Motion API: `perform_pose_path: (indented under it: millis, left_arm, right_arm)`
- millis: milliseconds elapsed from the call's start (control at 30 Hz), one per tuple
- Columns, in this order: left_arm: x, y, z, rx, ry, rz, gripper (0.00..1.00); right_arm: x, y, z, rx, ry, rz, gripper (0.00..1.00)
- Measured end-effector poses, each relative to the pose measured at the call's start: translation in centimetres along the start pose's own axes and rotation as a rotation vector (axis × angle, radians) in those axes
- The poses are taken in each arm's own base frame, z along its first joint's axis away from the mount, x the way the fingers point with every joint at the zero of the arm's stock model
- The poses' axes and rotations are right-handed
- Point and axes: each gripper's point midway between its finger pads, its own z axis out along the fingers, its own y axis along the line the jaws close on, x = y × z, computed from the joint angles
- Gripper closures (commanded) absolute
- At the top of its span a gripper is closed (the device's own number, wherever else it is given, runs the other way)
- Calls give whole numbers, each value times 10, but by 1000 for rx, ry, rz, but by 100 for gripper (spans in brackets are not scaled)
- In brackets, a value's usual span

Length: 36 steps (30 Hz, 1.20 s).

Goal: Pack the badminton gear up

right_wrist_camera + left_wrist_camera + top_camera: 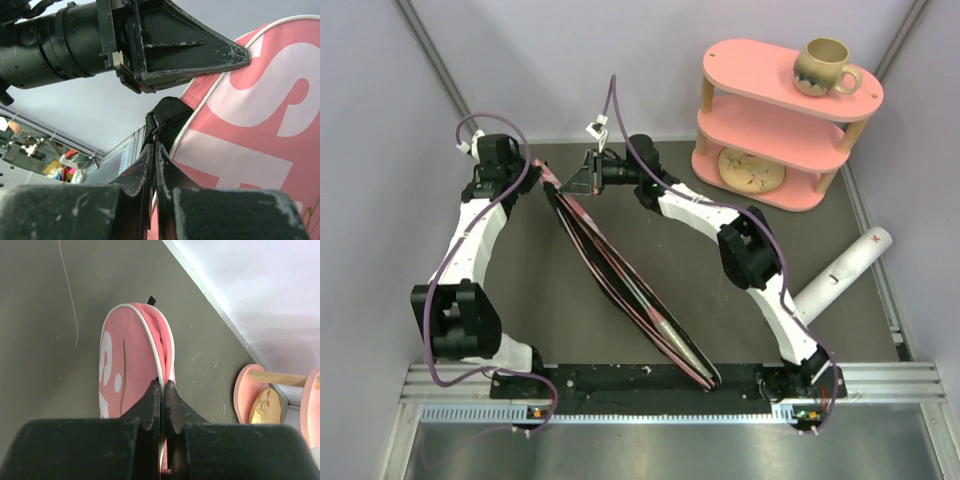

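Standing on its long edge, the pink bag [620,285] runs diagonally across the middle of the table [535,290], from the far left-centre down towards the arm bases. Both arms meet at its far end. The left gripper [538,172] has its jaws pressed together on the bag's white-piped rim; the left wrist view shows the fingertips [152,397] pinching that rim, with the bag's rounded pink face [127,365] stretching away beyond them. The right gripper [582,182] sits just beside it, jaws together on the black strap [167,112] where it loops off the end of the bag. In the right wrist view the left gripper [175,50] hangs directly overhead, so the two are crowded at that end.

A white tube [840,272] lies on the table to the right, well apart from the bag. The right arm stands between the two, and its lower link hides the tube's near end. At the far right corner stands a pink shelf [760,60] with a beige mug [823,66] on its top tier and a round patterned dish [750,168] on the lower one. The shelf sits near the right arm's elbow.
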Motion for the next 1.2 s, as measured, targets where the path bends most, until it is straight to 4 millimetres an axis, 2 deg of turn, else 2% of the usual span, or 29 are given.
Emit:
perform_pose_path:
  millis: [67,167,400,633,700,733,767,800,833,867,933,967,1033,1067,1200]
  left_arm:
    - [0,0,0,-3,0,-8,100]
    - [0,1,2,-15,4,-11,100]
    - [1,-3,4,-20,22,-13,100]
    - [-9,2,14,-56,-8,-21,100]
    - [-13,4,15,-66,-16,-24,100]
    - [-14,5,16,-71,-20,-26,100]
    - [-15,6,16,-74,-22,-30,100]
    - [-15,7,16,-77,-22,-37,100]
    - [-15,7,16,-78,-22,-43,100]
    - [-15,7,16,-79,-21,-50,100]
    - [-15,8,15,-84,-21,-65,100]
    - [-15,9,15,-92,-19,-79,100]
    - [-15,11,13,-109,-18,-101,100]
    - [-14,12,12,-119,-16,-115,100]
    - [-13,17,7,-166,-3,-176,100]
  right_arm:
    - [2,0,-2,-7,-5,-19,100]
    - [19,2,-13,14,16,-25,100]
    - [40,39,-53,84,-4,-108,100]
    - [93,123,-107,23,23,-161,100]
    - [102,130,-117,48,27,-159,100]
    - [103,130,-120,67,31,-157,99]
    - [101,126,-121,99,41,-149,88]
    - [97,119,-117,141,63,-137,84]
    - [88,111,-111,180,80,-130,81]
    - [80,104,-104,212,93,-130,72]
    - [57,90,-86,272,106,-129,61]
    - [51,84,-82,297,110,-126,50]
    - [51,73,-79,355,130,-109,41]
    - [53,65,-79,395,139,-108,34]
    - [68,35,-72,553,197,-223,30]
